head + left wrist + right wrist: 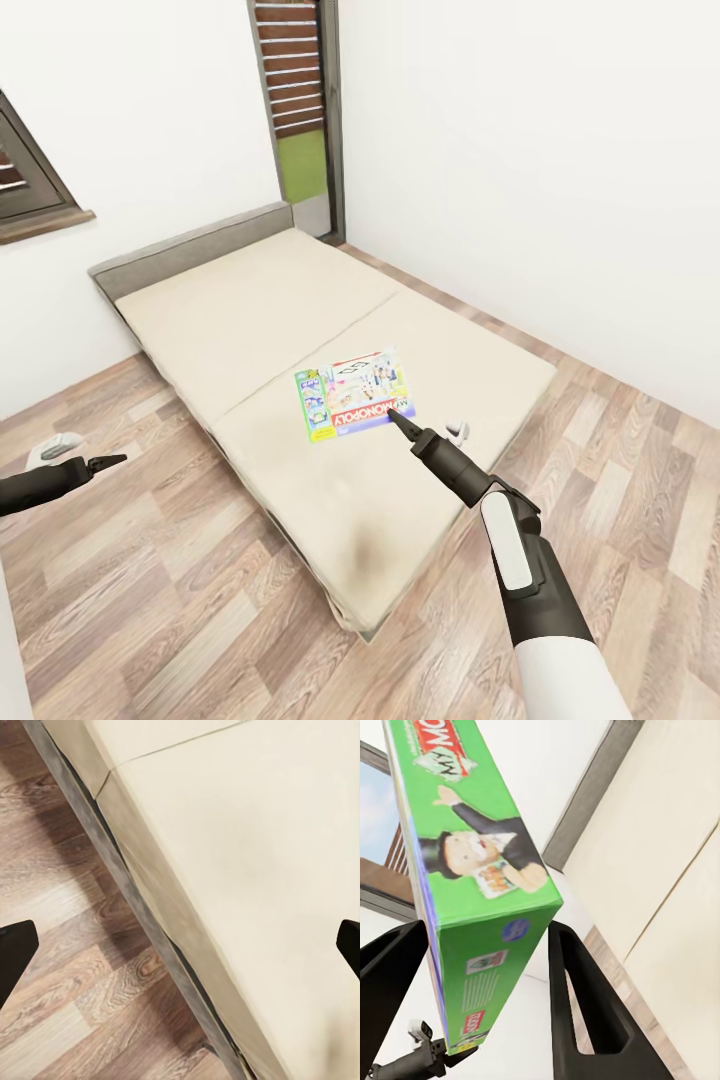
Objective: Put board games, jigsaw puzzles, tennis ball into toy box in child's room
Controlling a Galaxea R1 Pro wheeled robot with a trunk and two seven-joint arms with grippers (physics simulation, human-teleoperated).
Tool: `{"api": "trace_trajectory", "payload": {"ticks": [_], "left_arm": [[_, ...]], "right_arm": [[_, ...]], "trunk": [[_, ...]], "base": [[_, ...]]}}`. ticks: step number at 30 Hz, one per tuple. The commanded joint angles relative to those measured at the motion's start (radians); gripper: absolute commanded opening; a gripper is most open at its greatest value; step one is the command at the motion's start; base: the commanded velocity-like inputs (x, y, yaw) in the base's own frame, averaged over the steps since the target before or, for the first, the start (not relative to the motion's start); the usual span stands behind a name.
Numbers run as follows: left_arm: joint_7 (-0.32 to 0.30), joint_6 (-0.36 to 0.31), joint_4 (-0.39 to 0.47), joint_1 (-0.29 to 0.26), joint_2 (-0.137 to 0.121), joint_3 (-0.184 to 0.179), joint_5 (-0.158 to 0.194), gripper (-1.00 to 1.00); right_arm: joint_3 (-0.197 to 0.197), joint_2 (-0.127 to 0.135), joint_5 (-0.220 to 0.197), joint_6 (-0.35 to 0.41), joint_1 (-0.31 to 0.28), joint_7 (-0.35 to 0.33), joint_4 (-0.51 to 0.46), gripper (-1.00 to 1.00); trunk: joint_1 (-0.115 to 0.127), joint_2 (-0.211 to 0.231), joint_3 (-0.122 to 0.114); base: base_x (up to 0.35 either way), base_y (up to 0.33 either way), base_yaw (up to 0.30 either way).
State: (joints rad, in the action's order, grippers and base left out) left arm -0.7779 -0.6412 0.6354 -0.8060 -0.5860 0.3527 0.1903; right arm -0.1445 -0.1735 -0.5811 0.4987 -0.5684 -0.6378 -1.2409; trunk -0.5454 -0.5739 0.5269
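Note:
In the air above the beige bed (pixel 300 320), near its foot end, is the white and green "Monopoly" board game (pixel 352 396). My right gripper (pixel 400 420) holds the box's near right corner. In the right wrist view the green edge of the board game (pixel 495 937) sits between the two black fingers (pixel 585 1005), which press on both of its faces. My left gripper (pixel 112 460) hangs over the wood floor left of the bed, and its fingertips (pixel 15 949) stand wide apart with nothing between them. The toy box and table are out of view.
A small white camera is mounted on my right wrist. Another pale camera is mounted on my left wrist. A doorway (pixel 300 120) opens behind the grey headboard (pixel 190 248). White walls close in on the right.

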Motion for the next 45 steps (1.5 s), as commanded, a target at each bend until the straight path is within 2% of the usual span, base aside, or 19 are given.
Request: {"api": "trace_trajectory", "payload": {"ticks": [1, 40, 45], "left_arm": [[-0.002, -0.006, 0.0, -0.001, 0.0, 0.002, 0.003, 1.0], [-0.001, -0.006, 0.0, -0.001, 0.0, 0.002, 0.003, 1.0], [-0.001, -0.006, 0.0, -0.001, 0.0, 0.002, 0.003, 1.0]], "right_arm": [[-0.003, -0.001, -0.005, 0.008, -0.001, -0.002, 0.0, -1.0], [-0.003, -0.001, -0.003, 0.005, -0.001, -0.002, 0.001, -1.0], [-0.003, -0.001, -0.004, -0.04, -0.001, -0.002, 0.01, -1.0]], "trunk": [[0.0, -0.001, -0.001], [0.0, -0.001, -0.065], [0.0, -0.001, -0.074]], "base": [[0.0, 0.0, 0.0], [0.0, 0.0, 0.049], [0.0, 0.0, 0.069]]}}
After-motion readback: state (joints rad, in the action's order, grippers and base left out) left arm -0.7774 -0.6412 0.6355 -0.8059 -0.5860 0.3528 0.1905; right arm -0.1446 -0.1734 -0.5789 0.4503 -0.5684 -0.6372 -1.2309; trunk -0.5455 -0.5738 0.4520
